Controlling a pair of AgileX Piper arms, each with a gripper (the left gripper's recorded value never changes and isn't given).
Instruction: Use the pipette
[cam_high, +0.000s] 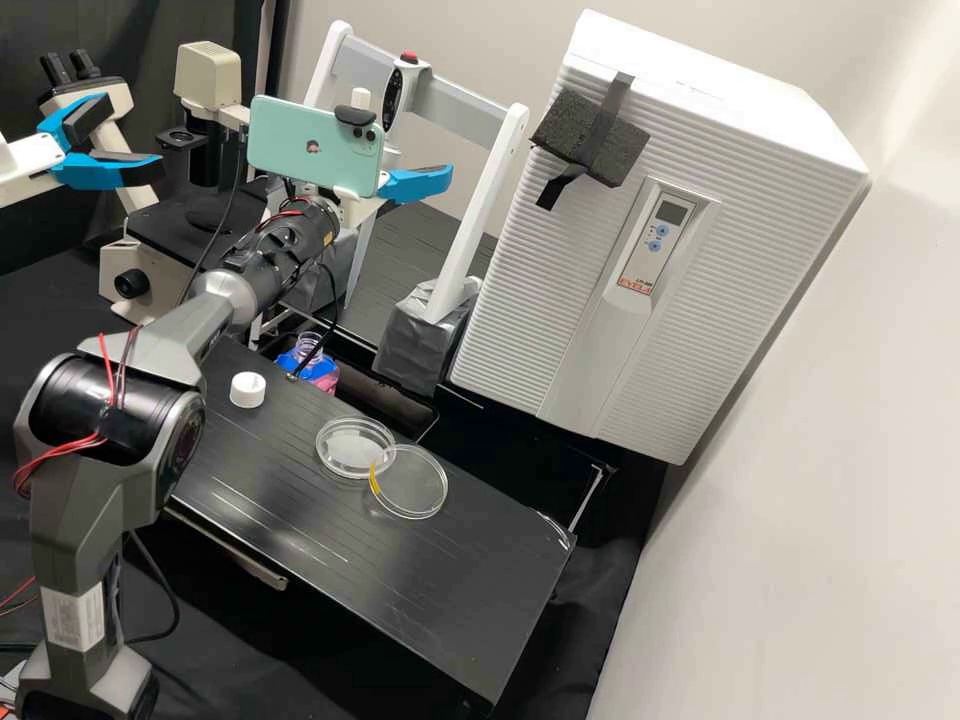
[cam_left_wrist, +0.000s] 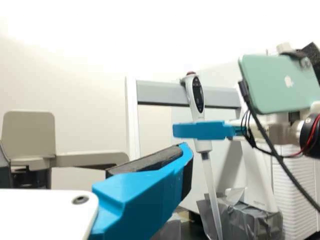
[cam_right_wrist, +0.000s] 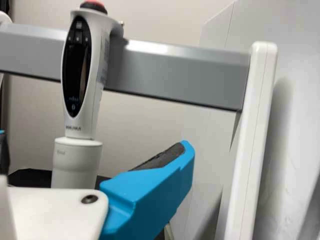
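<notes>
One pipette (cam_right_wrist: 80, 75) hanging on rack (cam_right_wrist: 175, 82), just beside right end effector (cam_right_wrist: 95, 150)

**Tight at stand, open over tray**

Boxed in around the pipette (cam_right_wrist: 80, 75): grey crossbar (cam_right_wrist: 175, 75) behind, white upright (cam_high: 480, 200) beside, white cabinet (cam_high: 700, 250) just beyond. Blocked at the high view's left by the microscope (cam_high: 130, 270). Open above the black tray (cam_high: 400, 570), apart from petri dishes (cam_high: 353, 445) and white cap (cam_high: 247, 389).
</notes>
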